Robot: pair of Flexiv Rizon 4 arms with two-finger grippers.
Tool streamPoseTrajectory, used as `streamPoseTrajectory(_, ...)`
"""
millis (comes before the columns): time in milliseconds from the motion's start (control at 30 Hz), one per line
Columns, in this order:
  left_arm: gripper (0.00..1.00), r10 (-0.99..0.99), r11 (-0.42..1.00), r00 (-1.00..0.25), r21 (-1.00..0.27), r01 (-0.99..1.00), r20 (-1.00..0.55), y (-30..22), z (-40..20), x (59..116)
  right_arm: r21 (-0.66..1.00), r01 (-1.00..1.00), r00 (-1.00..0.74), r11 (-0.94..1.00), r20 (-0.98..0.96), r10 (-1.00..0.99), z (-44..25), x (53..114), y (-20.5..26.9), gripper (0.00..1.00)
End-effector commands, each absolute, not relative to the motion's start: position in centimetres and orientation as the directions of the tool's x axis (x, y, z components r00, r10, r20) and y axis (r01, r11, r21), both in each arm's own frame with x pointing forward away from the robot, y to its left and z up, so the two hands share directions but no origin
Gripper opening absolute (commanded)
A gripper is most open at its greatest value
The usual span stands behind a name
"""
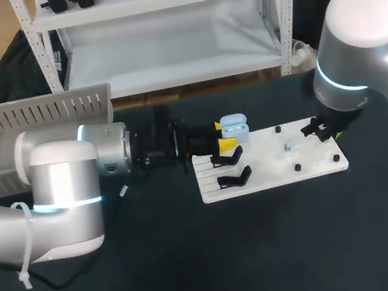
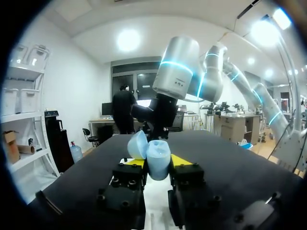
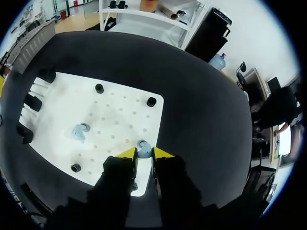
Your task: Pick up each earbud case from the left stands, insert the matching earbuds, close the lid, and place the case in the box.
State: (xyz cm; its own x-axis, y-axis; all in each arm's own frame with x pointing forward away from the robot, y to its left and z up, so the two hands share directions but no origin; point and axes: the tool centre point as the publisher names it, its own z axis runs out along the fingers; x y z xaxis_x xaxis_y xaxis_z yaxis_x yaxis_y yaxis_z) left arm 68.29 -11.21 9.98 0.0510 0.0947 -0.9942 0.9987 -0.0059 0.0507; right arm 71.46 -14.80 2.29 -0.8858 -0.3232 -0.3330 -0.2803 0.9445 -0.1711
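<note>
A light blue earbud case [image 1: 234, 127] [image 2: 159, 160] with its lid [image 2: 137, 144] swung open sits between the yellow tips of my left gripper [image 1: 227, 137] [image 2: 158, 164], which is shut on it above the far left part of the white board [image 1: 272, 171]. My right gripper [image 1: 322, 130] [image 3: 144, 154] points down at the board's right edge. Its tips press from both sides on a small pale blue earbud [image 3: 144, 149] resting on the board [image 3: 115, 103]. A second earbud [image 1: 291, 146] [image 3: 79, 132] lies near the board's middle.
Three black stands [image 1: 228, 158] [image 1: 234, 177] sit on the board's left side, and small black pegs [image 3: 99, 88] dot its right half. A grey slatted box [image 1: 35, 119] stands at the table's far left. My right arm [image 2: 175, 72] rises ahead of the left gripper.
</note>
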Motion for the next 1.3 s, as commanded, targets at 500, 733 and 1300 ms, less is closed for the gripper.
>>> streamPoseTrajectory(500, 0.0, 0.093, -0.001, 0.052, 0.052, 0.999, -0.994, -11.2, 10.0, 68.1, -0.204, -0.27, -0.859, 0.941, -0.391, -0.331, 9.6, 67.8, -13.2, 0.0)
streamPoseTrajectory(733, 0.0, 0.093, -0.001, 0.052, 0.052, 0.999, -0.994, -11.2, 10.0, 68.1, -0.257, -0.308, -0.831, 0.916, -0.397, -0.39, 15.2, 64.8, -8.7, 0.0)
streamPoseTrajectory(1300, 0.0, 0.093, -0.001, 0.052, 0.052, 0.999, -0.994, -11.2, 10.0, 68.1, -0.281, -0.273, -0.876, 0.92, -0.324, -0.358, 17.3, 62.6, -1.2, 0.0)
